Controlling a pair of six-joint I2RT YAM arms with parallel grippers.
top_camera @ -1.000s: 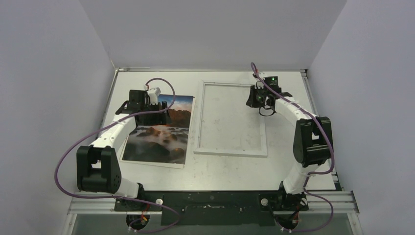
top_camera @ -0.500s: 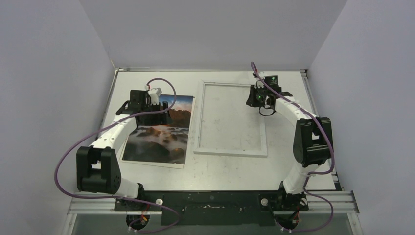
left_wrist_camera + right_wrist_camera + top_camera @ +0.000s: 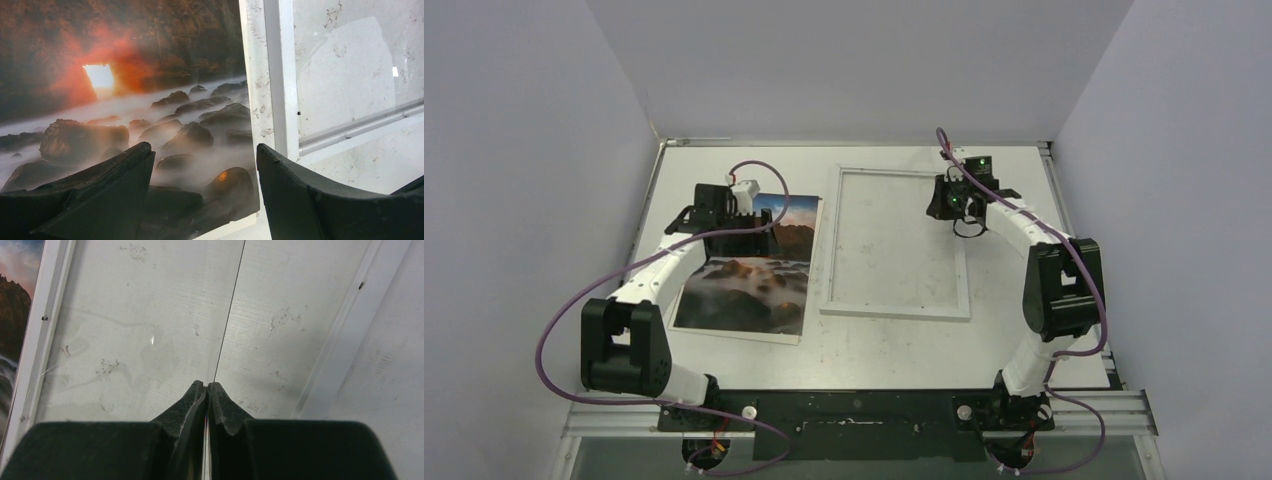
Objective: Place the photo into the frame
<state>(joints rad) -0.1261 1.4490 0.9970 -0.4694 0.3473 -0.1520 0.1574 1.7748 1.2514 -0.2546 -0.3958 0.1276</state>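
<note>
Photo [image 3: 749, 275] lies flat, picture side up, on left half of bench [image 3: 874, 350], long side just beside left bar of frame [image 3: 894, 311]; a thin strip of bench shows between them. Frame lies flat at bench centre, well inside bench edges. Left pincer [image 3: 729, 215] sits over photo, toward its long side by frame. In the left wrist view, left pincer [image 3: 204, 147] is open wide and empty, one finger over the misty rocks of photo [image 3: 125, 100], the other over frame [image 3: 280, 75] and bench; contact with the print cannot be told. Right pincer [image 3: 951, 205] sits at right bar of frame, toward far end. In the right wrist view, right pincer [image 3: 206, 384] is closed, fingertips pressed together on a thin clear sheet [image 3: 230, 310], which is seen edge-on as a dark line running away from the tips. Surface left of that line carries a glare spot. A sliver of photo [image 3: 12, 305] shows beyond left bar of frame.
</note>
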